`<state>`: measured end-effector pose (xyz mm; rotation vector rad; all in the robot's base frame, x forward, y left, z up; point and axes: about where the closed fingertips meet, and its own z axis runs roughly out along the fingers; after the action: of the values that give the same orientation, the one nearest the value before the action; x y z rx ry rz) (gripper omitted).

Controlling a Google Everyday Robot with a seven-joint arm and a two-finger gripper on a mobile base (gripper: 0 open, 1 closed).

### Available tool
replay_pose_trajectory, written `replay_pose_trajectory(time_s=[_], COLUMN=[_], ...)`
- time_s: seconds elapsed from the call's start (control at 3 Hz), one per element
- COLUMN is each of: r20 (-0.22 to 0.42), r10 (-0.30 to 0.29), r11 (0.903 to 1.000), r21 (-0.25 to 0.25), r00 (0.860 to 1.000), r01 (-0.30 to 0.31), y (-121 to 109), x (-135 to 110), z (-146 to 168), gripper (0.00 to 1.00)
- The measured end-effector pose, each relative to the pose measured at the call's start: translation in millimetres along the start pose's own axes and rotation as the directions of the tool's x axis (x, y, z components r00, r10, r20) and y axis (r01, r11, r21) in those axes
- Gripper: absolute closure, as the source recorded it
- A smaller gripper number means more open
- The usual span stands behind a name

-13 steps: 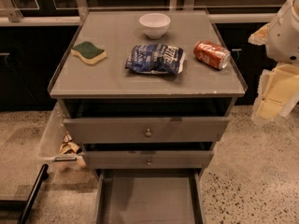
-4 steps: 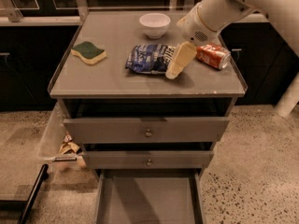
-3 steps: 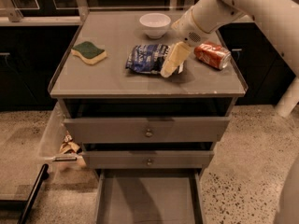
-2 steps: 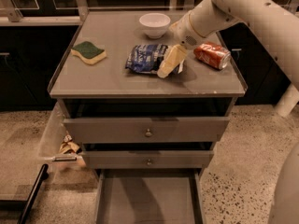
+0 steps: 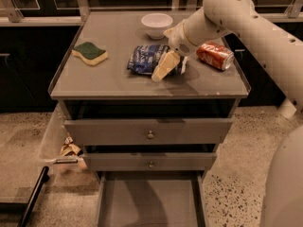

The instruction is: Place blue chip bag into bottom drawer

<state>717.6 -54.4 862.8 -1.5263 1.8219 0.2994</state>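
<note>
The blue chip bag (image 5: 144, 58) lies flat in the middle of the grey cabinet top (image 5: 113, 82). My gripper (image 5: 169, 73) reaches in from the upper right and is down over the bag's right end. It is open, with one cream finger (image 5: 163, 66) lying across the bag. The bag's right edge shows to the right of the finger. The bottom drawer (image 5: 151, 202) is pulled out at the foot of the cabinet, and nothing lies in it.
A red soda can (image 5: 215, 56) lies right of the gripper. A white bowl (image 5: 156, 23) stands behind the bag and a green-and-yellow sponge (image 5: 90, 52) lies at the left. Two upper drawers (image 5: 149, 131) sit slightly open. Crumpled scraps (image 5: 70, 149) lie in a clear plastic bin at the left.
My arm swung in from the right edge to the cabinet top, then the gripper shifted a little left and settled onto the right end of the chip bag. The bag has not moved.
</note>
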Motion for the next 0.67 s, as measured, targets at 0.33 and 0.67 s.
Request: replay_pose_trajectory(time_s=[0.33, 0.67], r20=[0.000, 0.000], r10=[0.000, 0.000], r11=[1.0000, 1.0000], r21=[0.000, 0.000], r00=[1.000, 1.000], r01=[0.000, 0.000], y=[0.0, 0.0], x=[0.1, 0.1], z=[0.4, 0.4], gripper=[0.19, 0.42])
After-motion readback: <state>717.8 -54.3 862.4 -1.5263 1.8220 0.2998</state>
